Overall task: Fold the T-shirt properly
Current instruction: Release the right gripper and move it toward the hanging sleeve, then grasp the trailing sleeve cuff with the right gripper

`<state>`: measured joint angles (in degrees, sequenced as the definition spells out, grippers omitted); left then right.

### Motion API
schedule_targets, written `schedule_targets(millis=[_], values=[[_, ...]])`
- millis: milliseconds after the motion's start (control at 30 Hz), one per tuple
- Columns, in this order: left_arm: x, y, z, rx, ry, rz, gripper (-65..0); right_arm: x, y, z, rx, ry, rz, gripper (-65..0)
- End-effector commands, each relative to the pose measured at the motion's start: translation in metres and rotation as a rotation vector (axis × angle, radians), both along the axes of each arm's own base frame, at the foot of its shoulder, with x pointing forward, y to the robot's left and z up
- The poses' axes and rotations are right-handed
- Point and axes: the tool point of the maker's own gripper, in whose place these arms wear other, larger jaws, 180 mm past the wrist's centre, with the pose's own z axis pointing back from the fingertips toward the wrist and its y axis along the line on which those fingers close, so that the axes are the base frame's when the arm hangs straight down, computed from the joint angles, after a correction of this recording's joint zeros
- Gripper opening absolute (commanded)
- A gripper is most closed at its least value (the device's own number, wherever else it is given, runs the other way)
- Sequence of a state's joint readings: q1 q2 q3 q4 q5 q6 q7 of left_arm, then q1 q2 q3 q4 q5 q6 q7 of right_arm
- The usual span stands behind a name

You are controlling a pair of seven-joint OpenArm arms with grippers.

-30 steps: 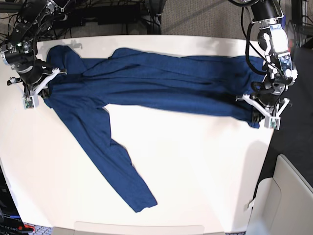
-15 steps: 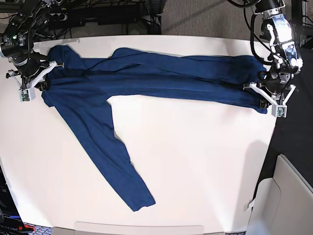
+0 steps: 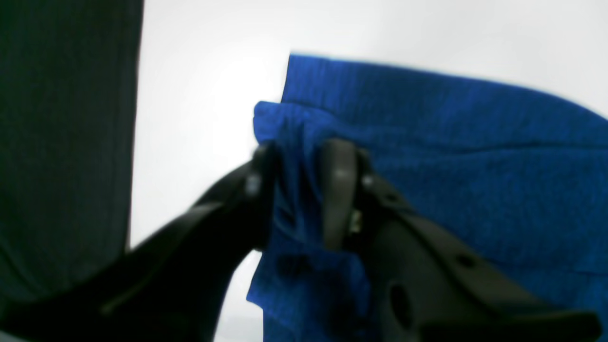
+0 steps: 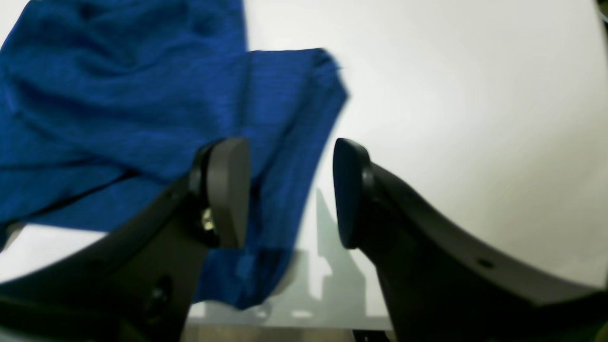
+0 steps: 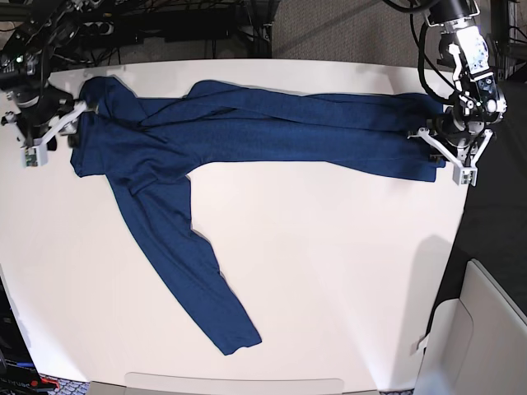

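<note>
Navy knit of the T-shirt (image 5: 272, 132) lies stretched across the white counter (image 5: 329, 271). Left fingers (image 3: 337, 190), reaching down at the counter's edge, are opening to let go of a bunched fold. Right fingers (image 4: 228, 190) stand apart, gripping nothing, a shirt corner lying beneath and between them.

Robotics lab, white table (image 5: 329, 247), cable tangle (image 5: 165, 20) behind

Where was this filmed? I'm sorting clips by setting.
Probably a robotics lab or test bench, not a home: a bare white table holding only a shirt, two arms with a left claw and right claw at its ends, and cables behind.
</note>
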<state>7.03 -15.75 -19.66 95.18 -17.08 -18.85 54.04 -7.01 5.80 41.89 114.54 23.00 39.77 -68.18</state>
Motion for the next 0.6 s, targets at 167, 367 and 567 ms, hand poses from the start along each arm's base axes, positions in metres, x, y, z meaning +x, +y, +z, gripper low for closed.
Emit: schedule_targets(millis=[167,367,567], values=[[0.011,0.005,0.018,0.024,-0.057,-0.005,-39.1,0.057,-0.011,0.034,-0.012,-0.14,-0.049,-39.8],[0.011,0.005,0.018,0.024,-0.057,-0.005,-38.5,0.141,0.035,0.029,-0.019,-0.157,0.063,-39.8],[0.011,0.006,0.019,0.02,-0.061,0.001,-38.5,0.212,0.084,0.018,0.029,-0.171,0.175,-39.8]])
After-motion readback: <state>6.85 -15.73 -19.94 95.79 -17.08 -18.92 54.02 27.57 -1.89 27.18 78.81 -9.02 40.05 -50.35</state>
